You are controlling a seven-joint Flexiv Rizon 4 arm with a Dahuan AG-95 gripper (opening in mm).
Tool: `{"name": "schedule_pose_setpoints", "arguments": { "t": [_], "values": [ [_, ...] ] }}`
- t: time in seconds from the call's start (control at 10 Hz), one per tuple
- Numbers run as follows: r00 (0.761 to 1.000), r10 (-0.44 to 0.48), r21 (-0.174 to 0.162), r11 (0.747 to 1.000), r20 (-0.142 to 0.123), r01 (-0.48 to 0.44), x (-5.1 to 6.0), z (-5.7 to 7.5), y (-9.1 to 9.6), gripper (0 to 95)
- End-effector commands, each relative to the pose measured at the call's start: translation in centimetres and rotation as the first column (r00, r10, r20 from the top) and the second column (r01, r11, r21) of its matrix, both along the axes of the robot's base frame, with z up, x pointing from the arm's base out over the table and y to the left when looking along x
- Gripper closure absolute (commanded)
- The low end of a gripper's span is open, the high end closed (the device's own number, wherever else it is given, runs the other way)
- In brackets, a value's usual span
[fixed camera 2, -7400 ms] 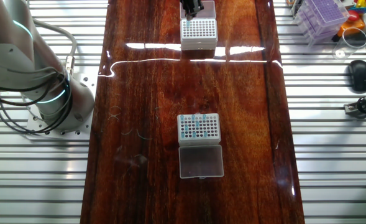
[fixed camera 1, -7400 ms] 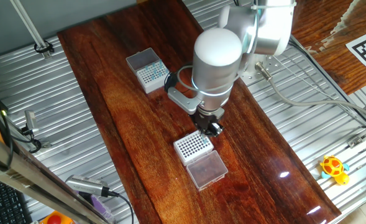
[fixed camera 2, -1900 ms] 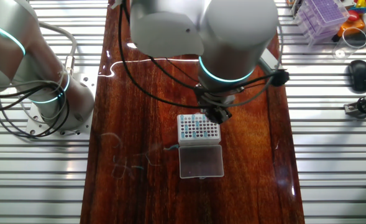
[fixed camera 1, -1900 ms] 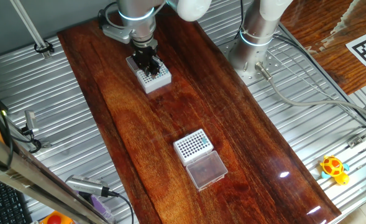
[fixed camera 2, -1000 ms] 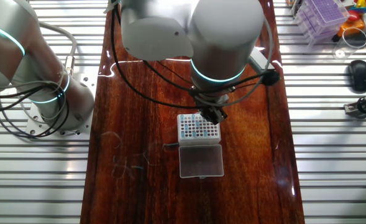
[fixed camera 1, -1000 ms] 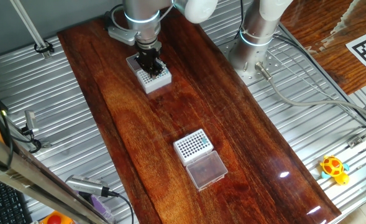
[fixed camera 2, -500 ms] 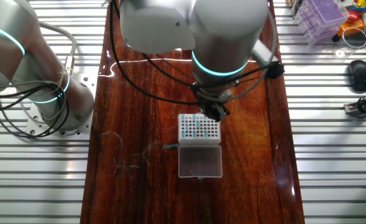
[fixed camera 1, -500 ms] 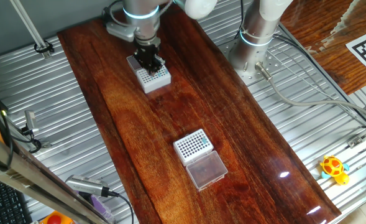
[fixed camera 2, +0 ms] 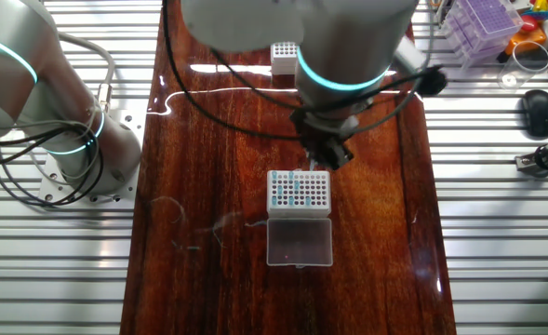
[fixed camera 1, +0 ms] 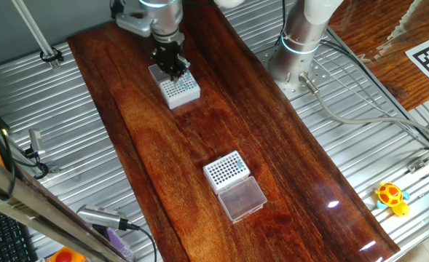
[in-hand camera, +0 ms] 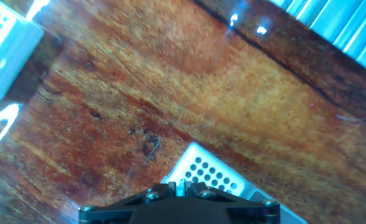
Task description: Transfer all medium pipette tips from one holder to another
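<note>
On the left of one fixed view, my gripper (fixed camera 1: pixel 172 67) hovers above the fine-dotted rack (fixed camera 1: pixel 180 89). Its fingers are pinched on a tip. From the other side, the medium pipette tips (fixed camera 2: pixel 297 191) sit in that rack, filling part of its grid, so I judge the transfer well underway. Further right, the bold-holed rack (fixed camera 1: pixel 226 169) shows little teal, though it is too small to be sure it is emptied.
</note>
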State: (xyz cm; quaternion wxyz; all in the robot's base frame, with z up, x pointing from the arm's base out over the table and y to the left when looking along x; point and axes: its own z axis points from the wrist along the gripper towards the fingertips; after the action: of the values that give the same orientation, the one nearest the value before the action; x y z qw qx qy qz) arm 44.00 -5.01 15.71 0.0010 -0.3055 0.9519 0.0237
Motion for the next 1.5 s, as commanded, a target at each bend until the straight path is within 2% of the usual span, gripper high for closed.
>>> {"name": "schedule_pose_setpoints", "arguments": {
  "t": [0.1, 0.3, 0.6, 0.7, 0.8, 0.9, 1.0, 1.2, 1.4, 1.5],
  "values": [
    [1.000, -0.008, 0.023, 1.000, -0.005, 0.008, 0.7, 0.3, 1.6, 95.0],
    [0.998, -0.068, 0.026, 0.997, -0.012, 0.069, 0.4, 0.0, 5.4, 95.0],
    [0.984, -0.178, 0.018, 0.984, -0.021, 0.178, -1.3, -0.5, 13.2, 95.0],
    [0.975, -0.222, -0.002, 0.975, -0.022, 0.222, -1.8, -0.8, 16.2, 95.0],
    [0.970, -0.242, -0.012, 0.970, -0.019, 0.242, -2.1, -1.2, 17.6, 95.0],
    [0.970, -0.242, -0.015, 0.970, -0.018, 0.242, -2.1, -1.3, 17.7, 95.0],
    [0.979, -0.203, -0.035, 0.979, -0.013, 0.202, -2.1, -1.3, 17.7, 95.0],
    [0.996, -0.087, -0.036, 0.996, -0.013, 0.087, -2.1, -1.3, 17.7, 95.0],
    [1.000, -0.017, -0.028, 0.999, -0.017, 0.017, -2.1, -1.3, 17.7, 95.0],
    [1.000, -0.013, -0.010, 1.000, -0.021, 0.012, -2.1, -1.3, 17.7, 95.0]
  ]
}}
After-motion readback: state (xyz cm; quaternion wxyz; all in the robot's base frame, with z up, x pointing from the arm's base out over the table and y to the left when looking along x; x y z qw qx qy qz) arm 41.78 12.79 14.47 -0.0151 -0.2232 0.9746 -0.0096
